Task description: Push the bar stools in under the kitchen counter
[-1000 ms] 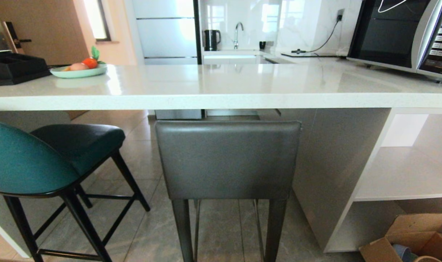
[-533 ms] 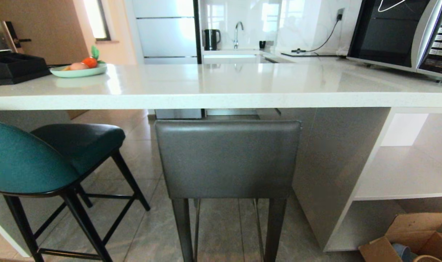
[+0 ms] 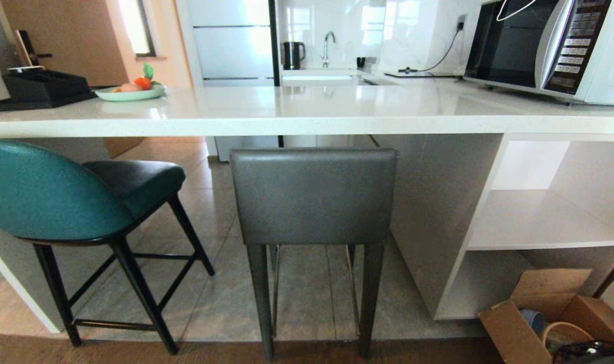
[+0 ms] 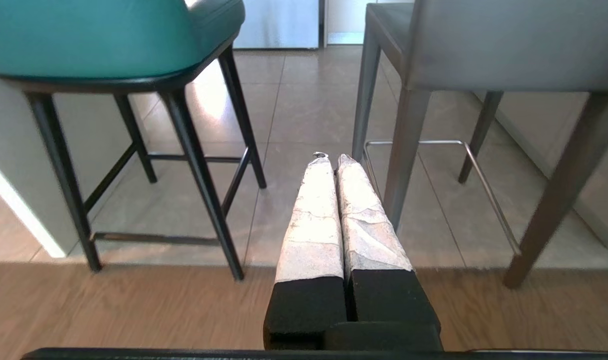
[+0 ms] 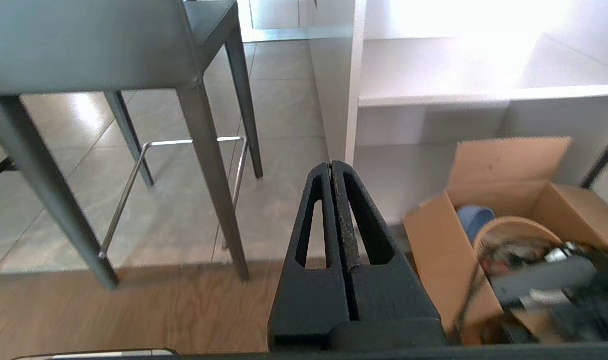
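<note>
The grey stool (image 3: 314,197) stands squarely ahead of us at twelve o'clock, its back just below the thick edge of the kitchen counter (image 3: 307,124), seat tucked beneath. The teal stool (image 3: 49,194) sits at about ten o'clock, angled, its back out from under the slab. We hold both arms low, neither touching a stool. Our left gripper (image 4: 334,160) has its wrapped fingers pressed together on nothing, aimed between the two stools; our right gripper (image 5: 331,167) is likewise closed and empty, aimed past the grey stool's legs. Risks, in our judgement: pushing the angled teal stool off-centre could spin it into the grey one, and its back may catch the counter edge. The cardboard box (image 3: 549,313) at two o'clock could snag our right arm.
</note>
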Motion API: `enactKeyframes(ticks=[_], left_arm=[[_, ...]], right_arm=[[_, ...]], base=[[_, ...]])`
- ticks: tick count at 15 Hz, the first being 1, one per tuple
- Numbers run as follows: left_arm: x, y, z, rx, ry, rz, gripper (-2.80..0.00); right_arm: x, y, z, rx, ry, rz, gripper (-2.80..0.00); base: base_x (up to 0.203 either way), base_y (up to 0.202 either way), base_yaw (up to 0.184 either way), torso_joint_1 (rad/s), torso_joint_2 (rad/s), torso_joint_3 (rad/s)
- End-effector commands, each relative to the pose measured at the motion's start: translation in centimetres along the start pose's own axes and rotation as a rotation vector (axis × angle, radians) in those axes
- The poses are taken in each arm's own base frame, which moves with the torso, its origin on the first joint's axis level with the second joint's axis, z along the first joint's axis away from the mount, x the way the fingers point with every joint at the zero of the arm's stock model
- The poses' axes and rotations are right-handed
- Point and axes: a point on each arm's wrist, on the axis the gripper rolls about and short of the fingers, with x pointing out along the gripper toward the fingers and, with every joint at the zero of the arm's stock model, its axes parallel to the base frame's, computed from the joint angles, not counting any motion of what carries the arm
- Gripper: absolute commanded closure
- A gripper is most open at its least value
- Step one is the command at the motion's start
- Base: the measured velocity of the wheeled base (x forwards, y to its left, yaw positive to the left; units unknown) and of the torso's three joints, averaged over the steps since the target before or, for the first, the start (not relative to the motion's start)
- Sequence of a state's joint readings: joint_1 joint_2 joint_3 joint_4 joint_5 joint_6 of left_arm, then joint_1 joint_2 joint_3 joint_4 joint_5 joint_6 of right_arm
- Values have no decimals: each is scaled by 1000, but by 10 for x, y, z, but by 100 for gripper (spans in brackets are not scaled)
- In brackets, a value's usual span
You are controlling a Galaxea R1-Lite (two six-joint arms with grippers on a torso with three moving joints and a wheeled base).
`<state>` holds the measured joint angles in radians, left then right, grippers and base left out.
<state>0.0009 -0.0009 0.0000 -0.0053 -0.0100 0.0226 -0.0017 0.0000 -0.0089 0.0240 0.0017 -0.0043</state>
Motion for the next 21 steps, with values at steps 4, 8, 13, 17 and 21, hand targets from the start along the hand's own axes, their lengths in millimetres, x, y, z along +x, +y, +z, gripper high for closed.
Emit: enactKeyframes(ticks=[4,8,13,17,21], left_arm=[[0,0,-1,0,5,1,0],[0,0,0,2,3,1,0],[0,0,0,2,3,0,0],[0,0,0,2,3,0,0],[0,0,0,2,3,0,0]], right_arm=[[0,0,0,0,2,0,0],[0,0,0,0,2,0,0],[0,0,0,0,2,0,0],[0,0,0,0,2,0,0],[0,0,0,0,2,0,0]], base=[[-124,0,-2,-1,0,4],[0,0,0,0,0,0],[3,102,-1,3,0,2],[0,197,0,4,2,3],[0,197,-2,5,-1,5]])
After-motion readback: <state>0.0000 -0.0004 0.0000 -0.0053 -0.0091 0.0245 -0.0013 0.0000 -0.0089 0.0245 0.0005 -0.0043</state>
